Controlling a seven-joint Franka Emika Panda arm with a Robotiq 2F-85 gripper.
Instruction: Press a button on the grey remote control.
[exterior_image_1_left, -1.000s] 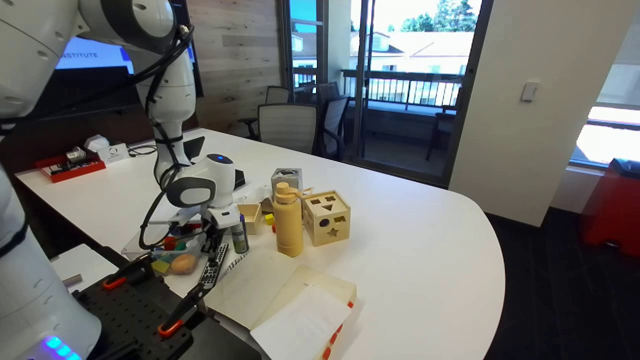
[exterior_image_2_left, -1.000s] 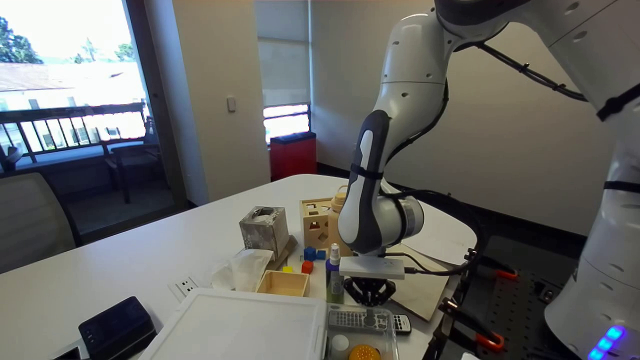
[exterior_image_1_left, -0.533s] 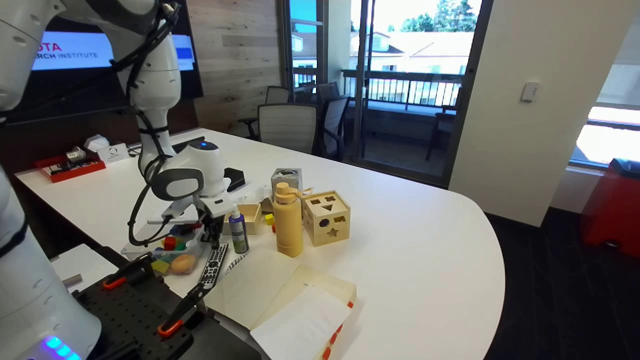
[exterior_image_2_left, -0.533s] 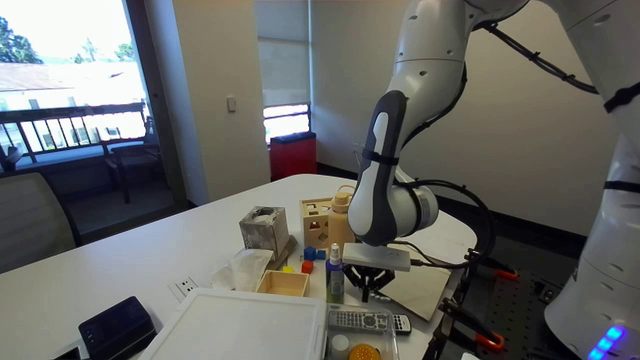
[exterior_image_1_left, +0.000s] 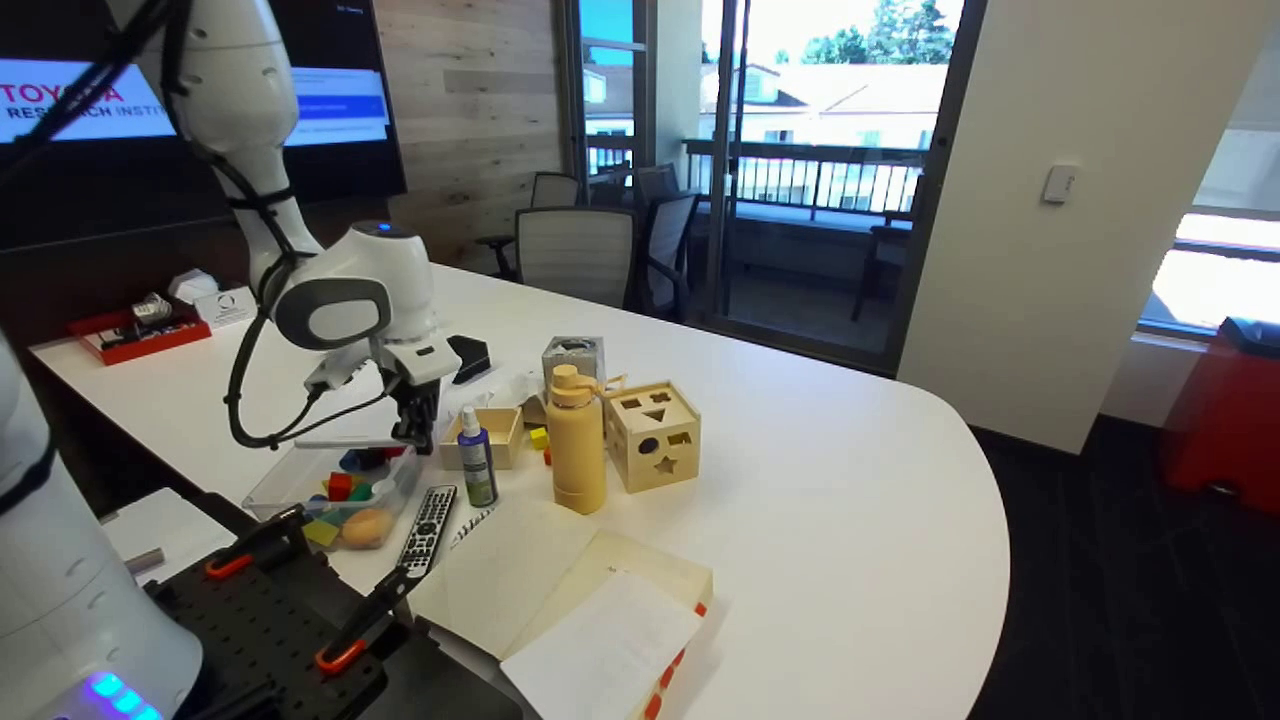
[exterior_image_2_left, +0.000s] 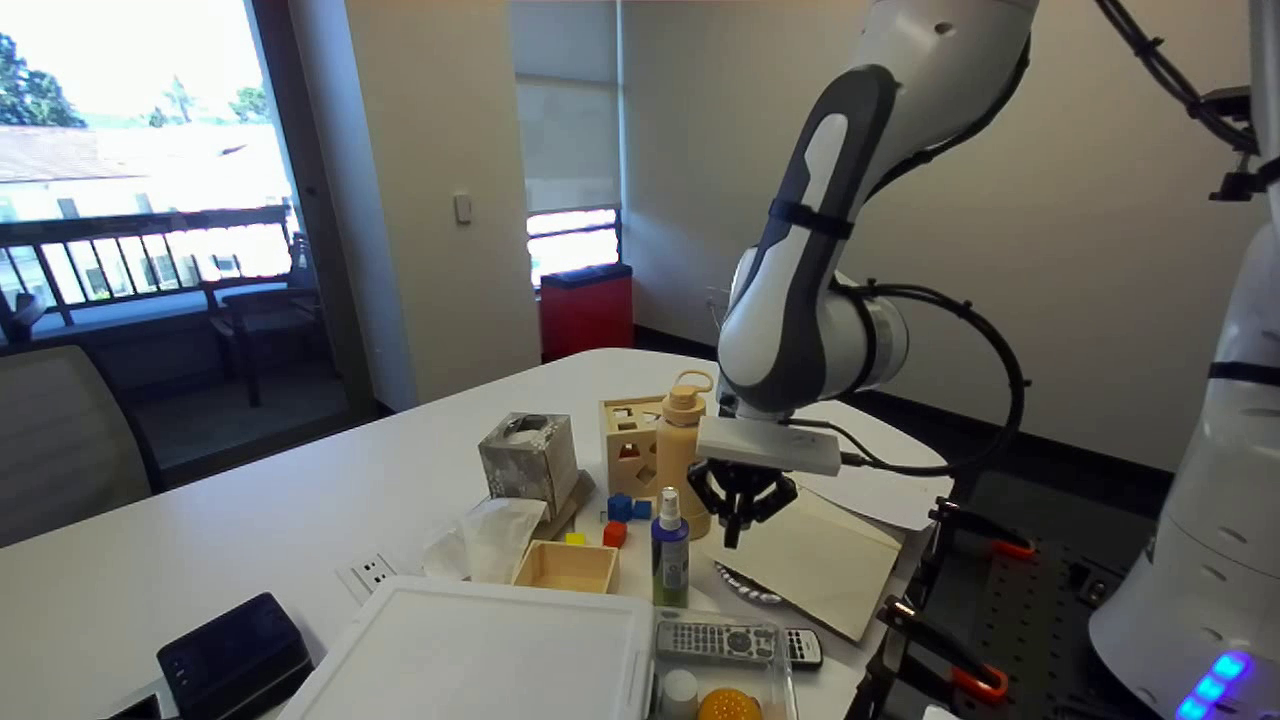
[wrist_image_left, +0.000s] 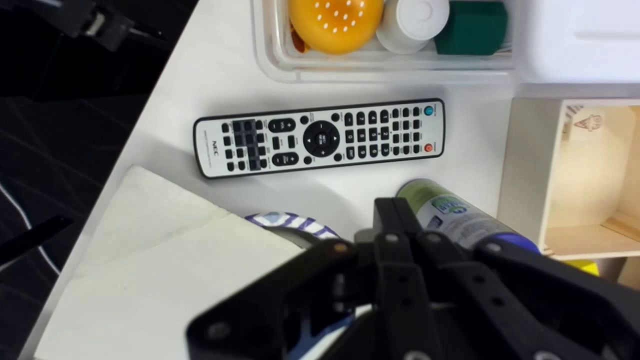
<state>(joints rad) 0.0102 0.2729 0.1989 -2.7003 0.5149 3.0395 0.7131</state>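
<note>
The grey remote control (wrist_image_left: 360, 136) lies face up on the white table, its black buttons uncovered in the wrist view. It also shows in both exterior views (exterior_image_1_left: 428, 530) (exterior_image_2_left: 803, 648); in one of these, most of it is seen through a clear bin. My gripper (wrist_image_left: 396, 210) is shut, fingertips together with nothing between them. In the exterior views the gripper (exterior_image_1_left: 420, 446) (exterior_image_2_left: 734, 538) hangs in the air well above the table, apart from the remote and near the spray bottle (exterior_image_1_left: 477, 465).
A clear bin (wrist_image_left: 295, 75) with toys sits along one side of the remote. The spray bottle (wrist_image_left: 450, 215) stands on the other side, near a wooden box (wrist_image_left: 525, 175). A yellow bottle (exterior_image_1_left: 578, 450), a shape cube (exterior_image_1_left: 655, 440) and a cream folder (wrist_image_left: 165, 280) are nearby.
My gripper has risen from the remote, where its fingertips were down at the buttons one second ago, and moved up and away from it. The remote has not visibly moved.
</note>
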